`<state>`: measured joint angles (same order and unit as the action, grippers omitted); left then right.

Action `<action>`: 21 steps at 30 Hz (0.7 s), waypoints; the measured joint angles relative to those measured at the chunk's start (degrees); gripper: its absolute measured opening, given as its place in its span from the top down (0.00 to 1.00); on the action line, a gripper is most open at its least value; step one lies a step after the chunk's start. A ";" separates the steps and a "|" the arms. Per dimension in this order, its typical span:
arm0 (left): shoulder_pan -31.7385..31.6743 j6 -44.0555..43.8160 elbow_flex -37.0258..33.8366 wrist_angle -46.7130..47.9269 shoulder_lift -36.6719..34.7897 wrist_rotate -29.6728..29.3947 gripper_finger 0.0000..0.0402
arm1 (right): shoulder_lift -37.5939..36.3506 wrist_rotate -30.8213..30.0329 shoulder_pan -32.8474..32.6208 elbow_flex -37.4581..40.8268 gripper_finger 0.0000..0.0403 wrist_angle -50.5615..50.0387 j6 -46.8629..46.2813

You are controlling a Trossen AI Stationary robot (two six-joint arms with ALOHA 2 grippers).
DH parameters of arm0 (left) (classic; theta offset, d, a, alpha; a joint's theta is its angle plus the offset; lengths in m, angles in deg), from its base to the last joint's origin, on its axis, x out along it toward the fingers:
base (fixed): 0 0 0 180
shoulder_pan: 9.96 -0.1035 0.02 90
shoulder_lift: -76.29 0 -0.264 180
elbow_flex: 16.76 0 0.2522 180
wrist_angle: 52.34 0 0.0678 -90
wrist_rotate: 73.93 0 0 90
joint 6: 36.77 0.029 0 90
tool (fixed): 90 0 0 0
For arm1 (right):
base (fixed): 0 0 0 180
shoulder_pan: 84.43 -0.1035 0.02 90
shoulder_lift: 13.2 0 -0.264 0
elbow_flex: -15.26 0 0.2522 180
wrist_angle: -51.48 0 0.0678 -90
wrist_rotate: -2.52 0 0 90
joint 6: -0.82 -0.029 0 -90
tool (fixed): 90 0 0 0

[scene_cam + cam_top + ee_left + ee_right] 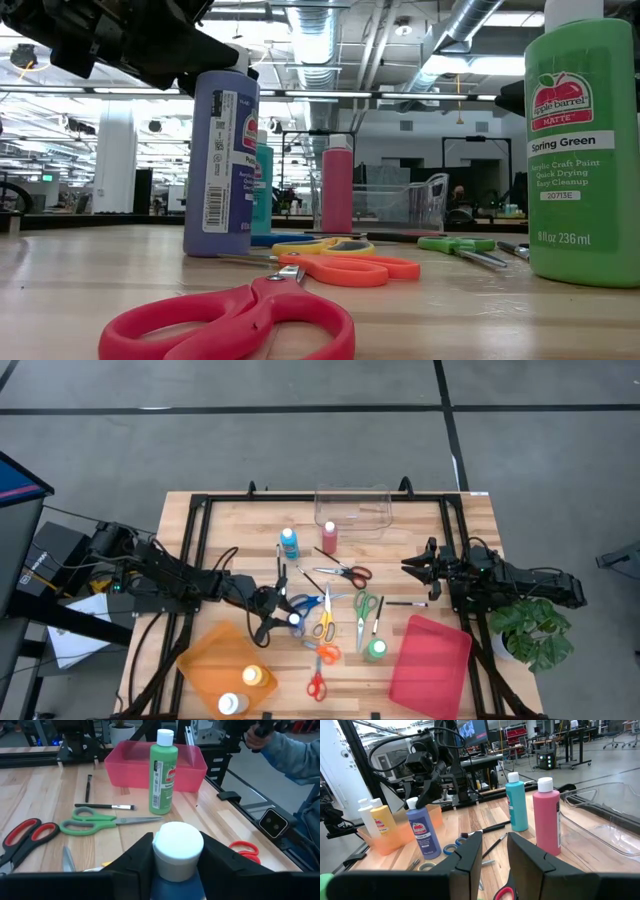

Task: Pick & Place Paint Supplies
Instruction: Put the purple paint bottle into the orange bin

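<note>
From above I see my left tool (268, 612) reaching across the wooden surface (230, 520) to the blue paint bottle (296, 620), which stands upright among the scattered scissors near the middle. In the left wrist view its two fingers (132, 862) press against both sides of the bottle's white cap (178, 845), so it is closed on the bottle (which rests on the surface in the low view).

Just past it stand the green paint bottle (163, 772) and the red tray (125, 765), with green-handled scissors (92, 821) and a thin dark brush (104, 806) lying between.

My right tool (418, 567) waits at the surface's right side, its fingers narrowly parted and holding nothing. Ahead of it stand a teal bottle (517, 802) and a pink bottle (546, 816).

An orange tray (215, 665) at the near left corner holds a yellow bottle (257, 676) and a white bottle (232, 704).
</note>
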<state>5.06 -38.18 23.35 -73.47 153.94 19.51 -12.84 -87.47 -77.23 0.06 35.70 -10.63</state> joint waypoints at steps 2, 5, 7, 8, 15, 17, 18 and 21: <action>0.00 -0.02 0.00 -0.03 0.00 0.00 0.72 | 0.00 0.00 0.00 0.00 0.78 0.00 -0.02; 0.00 -0.16 0.00 -0.51 0.00 0.02 0.70 | 0.00 0.00 0.00 0.00 0.78 0.01 -0.07; 0.15 -0.16 -0.02 -1.28 -0.06 0.02 0.69 | 0.00 0.00 0.00 0.00 0.78 0.01 -0.09; 0.30 -0.16 -0.02 -1.15 -0.56 0.00 0.69 | 0.00 0.00 0.00 0.00 0.78 0.00 -0.09; 0.44 -0.53 -0.02 0.17 -6.67 0.04 0.71 | 0.00 0.00 0.00 0.00 0.78 0.01 -0.11; 0.64 -0.59 -0.02 2.02 -9.65 0.03 0.69 | 0.00 0.00 0.00 0.00 0.78 0.00 -0.11; 0.90 -0.57 -0.02 3.45 -11.38 0.00 0.69 | 0.00 0.00 0.00 0.00 0.78 0.00 -0.11; 1.97 -0.44 -0.02 7.34 -17.00 0.01 0.70 | 0.00 0.00 0.00 0.00 0.78 0.00 -0.11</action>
<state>7.03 -38.62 23.33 -66.14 136.94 19.53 -12.84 -87.47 -77.23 0.06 35.70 -10.74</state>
